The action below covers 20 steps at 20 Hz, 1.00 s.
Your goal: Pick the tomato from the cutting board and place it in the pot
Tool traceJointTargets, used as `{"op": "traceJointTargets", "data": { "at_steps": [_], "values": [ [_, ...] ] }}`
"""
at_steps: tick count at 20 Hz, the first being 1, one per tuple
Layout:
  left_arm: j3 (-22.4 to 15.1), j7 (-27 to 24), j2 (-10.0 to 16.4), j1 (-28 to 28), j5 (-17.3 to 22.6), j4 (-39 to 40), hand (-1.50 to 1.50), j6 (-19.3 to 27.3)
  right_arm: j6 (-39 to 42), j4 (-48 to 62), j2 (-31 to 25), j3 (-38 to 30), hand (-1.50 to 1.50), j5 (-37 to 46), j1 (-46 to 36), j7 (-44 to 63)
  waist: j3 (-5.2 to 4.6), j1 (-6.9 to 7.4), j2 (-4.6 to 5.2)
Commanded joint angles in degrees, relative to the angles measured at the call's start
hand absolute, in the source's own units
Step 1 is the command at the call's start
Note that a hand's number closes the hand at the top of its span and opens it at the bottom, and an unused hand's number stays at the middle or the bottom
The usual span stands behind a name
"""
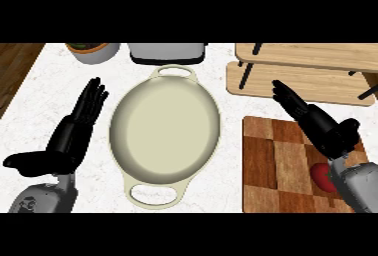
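On the white tabletop (44,80) the cream pot (166,130) sits left of the cutting board (280,165), where the tomato (320,176) lies toward the near end, partly hidden, it seems, by the right forearm. The right hand (321,125) hangs open, fingers straight, beyond the tomato; it should pull back and lower before curling round it. The left hand (74,132) rests open beside the pot.
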Motion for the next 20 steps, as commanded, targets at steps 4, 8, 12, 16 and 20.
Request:
{"op": "traceJointTargets", "data": {
  "at_steps": [4, 8, 12, 16, 20],
  "values": [
    [-3.24, 7.54, -2.62, 2.69, 3.98, 3.50, 0.00, -3.64, 12.51, 11.02, -8.56, -9.79, -1.50, -0.08, 1.02, -18.40, 0.33, 0.20, 0.14],
    [-4.70, 11.70, -3.98, 4.28, 6.96, 4.77, 0.00, -5.03, -0.56, 18.26, -18.24, -6.37, -1.50, 19.37, 2.95, -11.90, -0.02, 0.45, 1.44],
    [-7.01, 14.75, -4.98, 5.82, 7.58, 3.60, 0.00, -5.74, -6.56, 28.77, -12.65, -3.26, -1.50, 27.03, 5.00, -24.80, 0.32, 1.54, 0.11],
    [-3.91, 18.38, -3.48, 4.39, 9.55, 1.51, 0.00, -5.84, -2.76, 23.97, -16.87, -1.21, -1.50, 30.99, 4.15, -25.94, 0.10, 0.28, -0.56],
    [-4.64, 19.88, -2.15, 10.14, 9.55, -5.06, 0.00, -6.67, 1.78, 17.20, -23.46, -4.64, -1.50, 30.24, 7.52, -23.87, 0.07, -0.11, -0.78]
  ]
}}
